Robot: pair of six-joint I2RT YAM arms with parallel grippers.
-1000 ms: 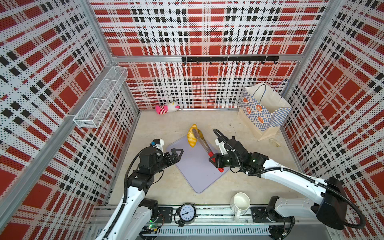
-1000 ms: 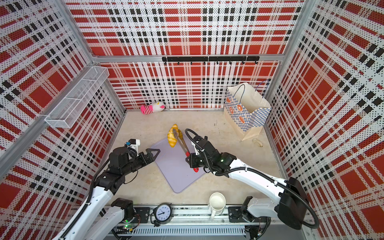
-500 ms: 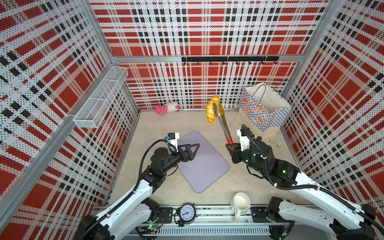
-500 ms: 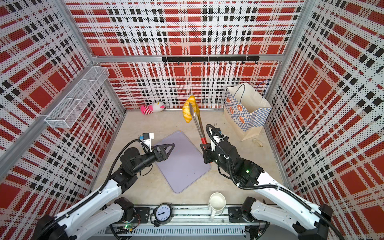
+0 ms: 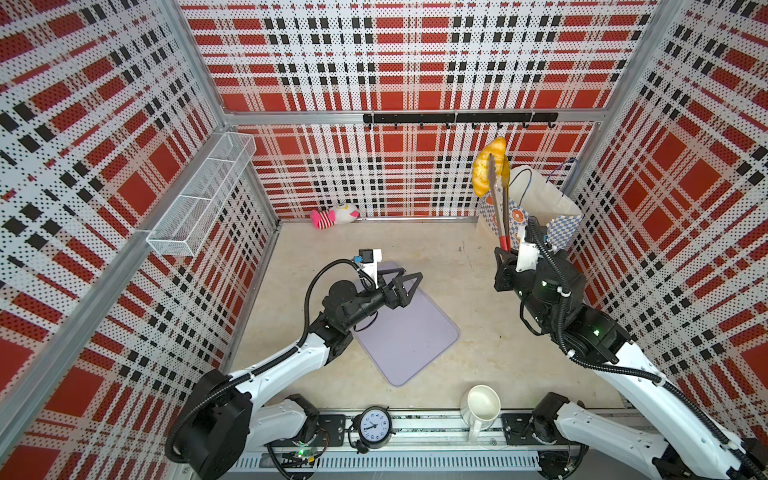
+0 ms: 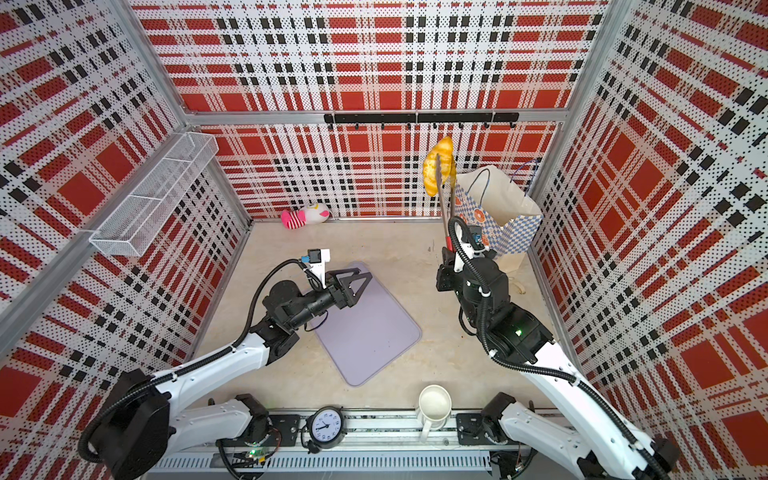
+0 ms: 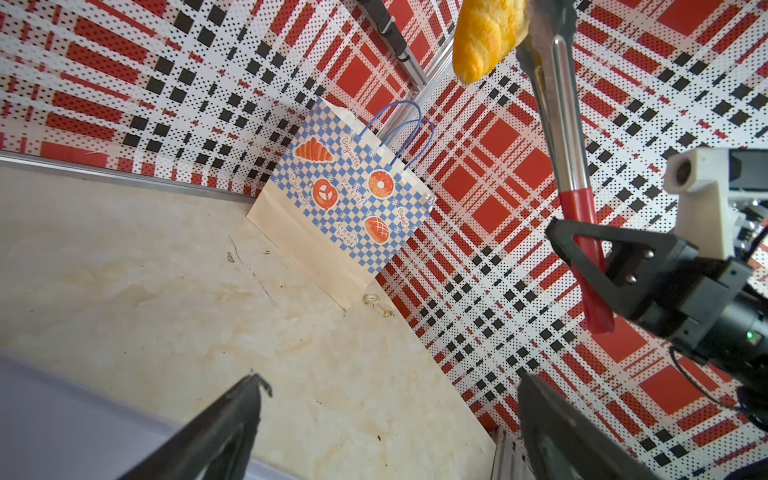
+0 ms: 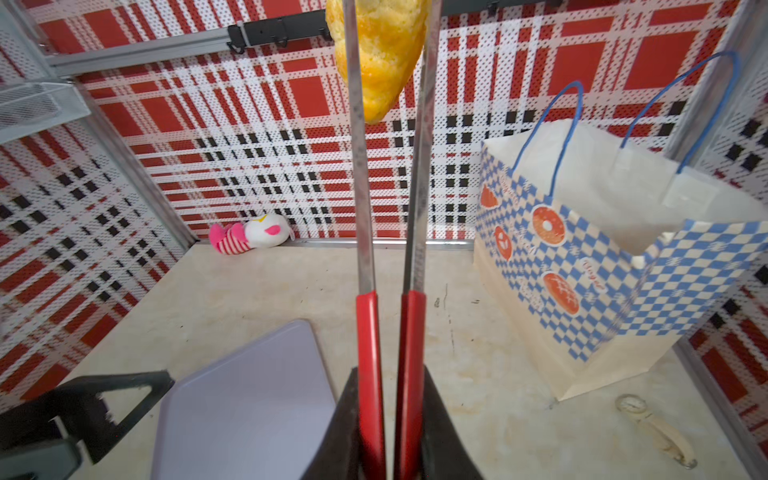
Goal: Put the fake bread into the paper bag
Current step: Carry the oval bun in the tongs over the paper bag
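1. The right gripper is clenched on the red handles of the tongs. The tong tips pinch the fake bread, a glossy golden croissant-like piece.
2. A second ago the bread sat low at the far edge of the lilac mat. Half a second ago it was lifted over the far middle of the desk. Now it hangs high, just beside the open top of the paper bag, on the side toward the desk's middle and not inside it.
3. The right arm has swung off the mat to the right part of the desk and now stands in front of the bag.
4. The left gripper is released, its jaws spread wide and holding nothing. It has advanced from the mat's left edge to above the mat's far end.
5. The bag stands upright in the desk's far right corner, with its mouth gaping and its cord handles up. The back and right walls are close behind it. A small pale wristwatch lies on the desk at the bag's near foot, by the right edge.
6. Open desk surface runs between the mat and the bag.
7. The pink-and-white plush toy lies against the far edge, left of the middle. The white jug and a clock sit at the near edge, well apart from both grippers.
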